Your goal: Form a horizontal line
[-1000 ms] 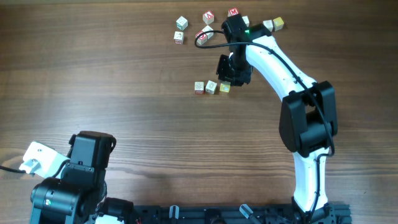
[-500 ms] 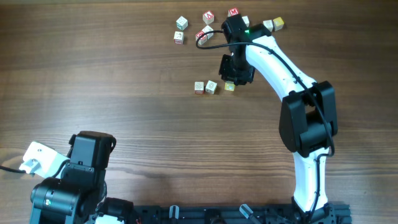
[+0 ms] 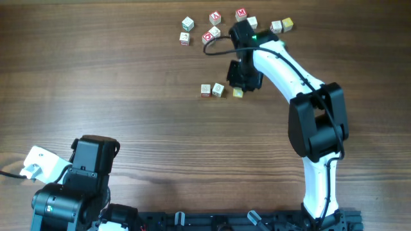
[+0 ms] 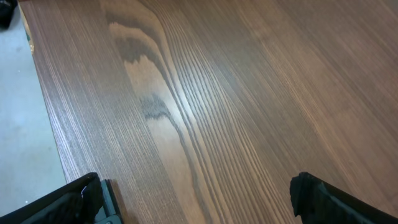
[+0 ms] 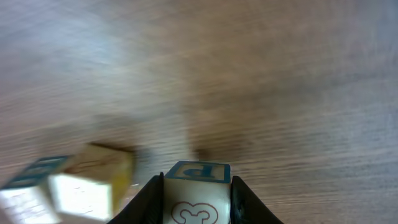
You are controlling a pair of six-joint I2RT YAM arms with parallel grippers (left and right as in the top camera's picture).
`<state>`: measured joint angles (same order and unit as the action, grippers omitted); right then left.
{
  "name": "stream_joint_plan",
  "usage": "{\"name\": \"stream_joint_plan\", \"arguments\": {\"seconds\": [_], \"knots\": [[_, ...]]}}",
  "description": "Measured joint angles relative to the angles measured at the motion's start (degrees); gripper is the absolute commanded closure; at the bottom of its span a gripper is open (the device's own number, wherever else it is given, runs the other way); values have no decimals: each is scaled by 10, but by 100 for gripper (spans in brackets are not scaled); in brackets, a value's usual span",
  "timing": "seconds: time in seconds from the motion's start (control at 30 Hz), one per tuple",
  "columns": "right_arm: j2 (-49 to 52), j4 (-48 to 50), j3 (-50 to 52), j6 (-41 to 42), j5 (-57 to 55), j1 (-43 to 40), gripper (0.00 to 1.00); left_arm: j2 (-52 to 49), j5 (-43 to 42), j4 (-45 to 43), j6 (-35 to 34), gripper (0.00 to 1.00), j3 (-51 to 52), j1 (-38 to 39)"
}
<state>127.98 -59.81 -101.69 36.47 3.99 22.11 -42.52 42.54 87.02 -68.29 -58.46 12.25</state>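
Observation:
Two pale letter cubes point(image 3: 205, 90) point(image 3: 218, 90) sit side by side mid-table as the start of the horizontal line. My right gripper point(image 3: 241, 86) is just to their right, shut on a third cube point(image 3: 238, 94), which stands a small gap away from them. In the right wrist view this held cube point(image 5: 198, 186) shows a blue P face and a red 3, with my black fingers point(image 5: 147, 202) pressed on both of its sides. A yellow-sided cube point(image 5: 93, 183) lies to its left. My left gripper point(image 4: 199, 208) is open over bare wood.
Several loose cubes with red or pale faces lie scattered at the back, from one cube point(image 3: 187, 24) across to another point(image 3: 287, 24). The right arm point(image 3: 318, 122) reaches in from the front right. The left arm's base point(image 3: 151, 221) sits at the front left, near the table edge point(image 4: 37, 93).
My right gripper has shifted right and slightly toward the front with its cube, opening a small gap from the two-cube row. The left arm has not moved.

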Motion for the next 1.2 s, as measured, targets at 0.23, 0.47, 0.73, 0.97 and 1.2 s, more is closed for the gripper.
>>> {"name": "stream_joint_plan", "arguments": {"seconds": [0.23, 0.47, 0.73, 0.97, 1.2], "knots": [[-7, 24, 30, 15, 3, 0, 81, 0, 0, 0, 0, 0, 0, 0], [-7, 62, 33, 14, 62, 0, 84, 0, 0, 0, 0, 0, 0, 0], [-7, 66, 37, 14, 111, 0, 84, 0, 0, 0, 0, 0, 0, 0], [-7, 84, 37, 14, 115, 0, 84, 0, 0, 0, 0, 0, 0, 0], [-7, 83, 37, 14, 89, 0, 83, 0, 0, 0, 0, 0, 0, 0]]}}
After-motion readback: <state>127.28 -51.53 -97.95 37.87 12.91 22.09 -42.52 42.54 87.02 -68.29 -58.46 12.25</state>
